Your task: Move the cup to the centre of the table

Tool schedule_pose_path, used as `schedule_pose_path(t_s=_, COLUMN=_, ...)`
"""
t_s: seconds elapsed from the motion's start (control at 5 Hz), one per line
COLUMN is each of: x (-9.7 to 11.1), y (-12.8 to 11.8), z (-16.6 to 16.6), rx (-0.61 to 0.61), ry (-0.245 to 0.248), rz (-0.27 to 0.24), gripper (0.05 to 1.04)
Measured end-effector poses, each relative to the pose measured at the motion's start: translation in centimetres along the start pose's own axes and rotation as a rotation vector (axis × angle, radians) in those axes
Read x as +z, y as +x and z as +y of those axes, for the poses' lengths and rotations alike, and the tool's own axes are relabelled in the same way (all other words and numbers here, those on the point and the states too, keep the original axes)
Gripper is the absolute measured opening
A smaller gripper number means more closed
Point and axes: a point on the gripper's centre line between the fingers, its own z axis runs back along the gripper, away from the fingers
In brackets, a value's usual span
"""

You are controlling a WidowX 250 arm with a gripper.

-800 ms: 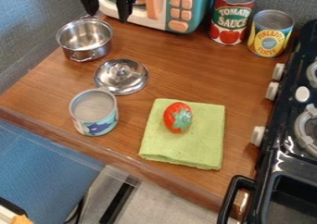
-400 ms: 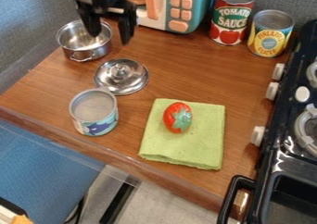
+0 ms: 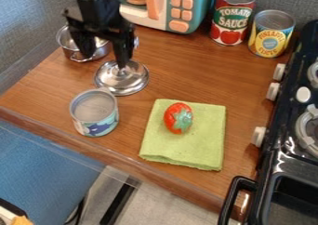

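The black gripper hangs open over the upper left of the table, its two fingers apart with nothing between them. One finger overlaps the metal pot in the view, the other the round lid. Nearer the table's front left edge stands the cup, a tin with a blue and white patterned side, upright with its round top facing up. It sits below the gripper in the view, apart from it.
A silver pot and a shiny lid are behind the cup. A red tomato toy lies on a green cloth. Two cans and a toy microwave stand at the back, a black stove at right.
From the top edge, my gripper has come down and forward in the view, from beside the microwave to over the pot and lid. The cup has not moved.
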Motion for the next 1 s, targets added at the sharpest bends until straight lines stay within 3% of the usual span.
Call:
schedule_pose_path(t_s=0.2, x=-0.4, y=-4.2, z=-1.6, rx=-0.079, ry=0.045, rz=0.031, gripper=1.001)
schedule_pose_path(t_s=0.6, x=-3.9, y=-5.8, z=-2.6, rx=-0.126, ry=0.101, rz=0.084, gripper=0.985)
schedule_pose_path(t_s=0.8, x=-5.0, y=-5.6, z=-2.7, rx=-0.132, ry=0.12, rz=0.102, gripper=0.906)
schedule_pose_path(t_s=1.0, x=-5.0, y=-5.6, z=-2.7, rx=-0.137, ry=0.119, rz=0.1, gripper=0.625)
